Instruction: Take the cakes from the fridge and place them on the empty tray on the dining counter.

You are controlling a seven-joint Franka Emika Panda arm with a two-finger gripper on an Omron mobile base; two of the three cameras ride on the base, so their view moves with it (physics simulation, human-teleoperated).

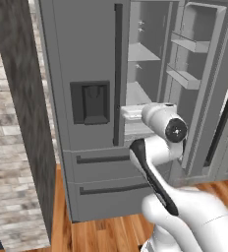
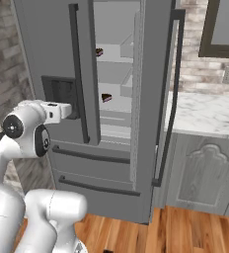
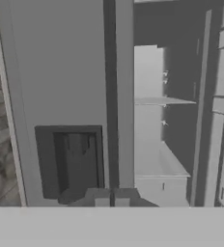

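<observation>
Inside, two cakes show in the right base view: one cake sits on an upper shelf and the other cake on the shelf below it, each a small dark wedge with a pink edge, the lower one at about six o'clock from the upper. They lie in the pale grey interior of the fridge, whose right door stands swung wide open, its inner bins showing at about two o'clock in the left base view, while the left door stays closed with its black vertical handle along the inner edge. The dark dispenser panel sits on that closed door at about nine o'clock from the handle, and two bottom drawers run beneath it. The gripper is drawn nearly shut with nothing between its tips, which rise at six o'clock in the hand view, pointing at the handle and the dispenser, well apart from both cakes. To the fridge's right in the right base view, a marble-topped counter with grey cabinet doors stands at three o'clock; a wooden floor spreads below.
</observation>
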